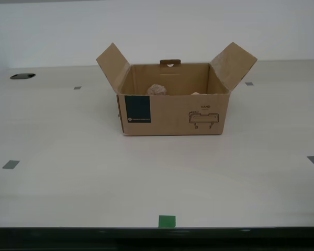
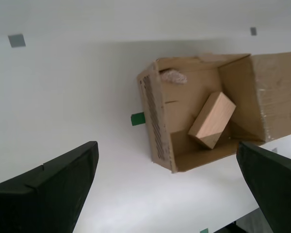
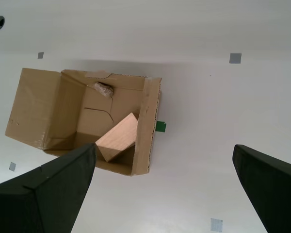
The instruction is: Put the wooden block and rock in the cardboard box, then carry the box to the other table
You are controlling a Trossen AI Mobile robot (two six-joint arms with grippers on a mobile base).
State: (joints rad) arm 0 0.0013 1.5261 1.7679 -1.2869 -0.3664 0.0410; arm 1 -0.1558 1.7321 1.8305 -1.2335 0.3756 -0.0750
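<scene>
White counter [image 1: 68, 178] fills the whole scene, dotted with little, mostly grey tape marks [image 1: 166, 221]. Nearest to the camera in each wrist view are my own dark claw tips. My first claw [image 3: 165, 194] is spread wide and holds nothing. My second claw [image 2: 167, 187] is spread wide too, and is also empty. Farther down sits the cardboard box [image 1: 172, 112], its flaps open. Both claws hang high over it, one to each side. Inside, the wooden block [image 2: 212, 119] leans slanted across the floor, and the rock [image 3: 103, 88] rests in a corner. I think lifting comes next, so each claw must drop to one short end of the box.
</scene>
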